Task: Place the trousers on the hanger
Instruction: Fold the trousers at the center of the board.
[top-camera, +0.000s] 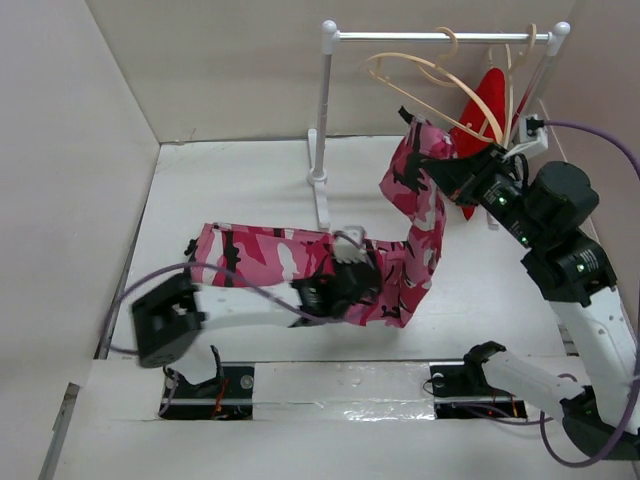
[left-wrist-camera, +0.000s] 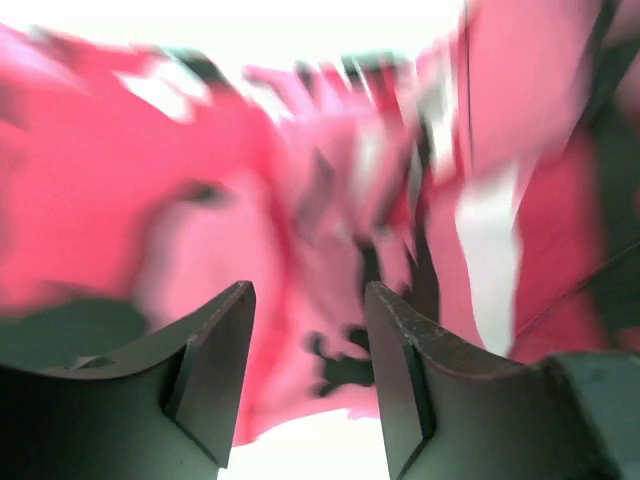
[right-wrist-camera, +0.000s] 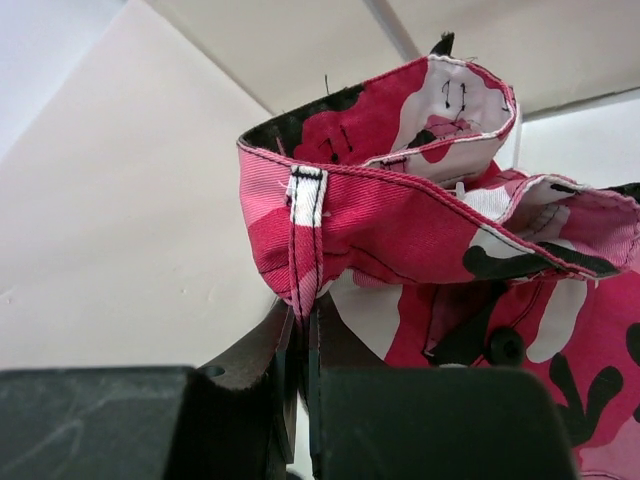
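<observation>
Item 1, tabletop (top-camera: 240, 180): white, walled on three sides, and carries everything we list below.

Item 2, trousers (top-camera: 265, 258): camouflage print in pink, red, white and black. We find the legs lying flat across the middle of the tabletop. The waist end is lifted up and to the right, close under the hanger and not on it.

Item 3, rack (top-camera: 322, 130): white, with an upright post and a top rail, standing at the back.

Item 4, red garment (top-camera: 487, 95): hangs at the right end of the rail.

Item 5, hanger (top-camera: 452, 78): pale wood, bare, hooked on the rail just left of the red garment.

Item 6, right end effector (right-wrist-camera: 303, 330): clenched on the trousers' waistband beside a belt loop, holding it aloft.

Item 7, left end effector (left-wrist-camera: 308, 295): fingers parted and released, moving fast just over the trousers' legs. Our wrist view is blurred.
</observation>
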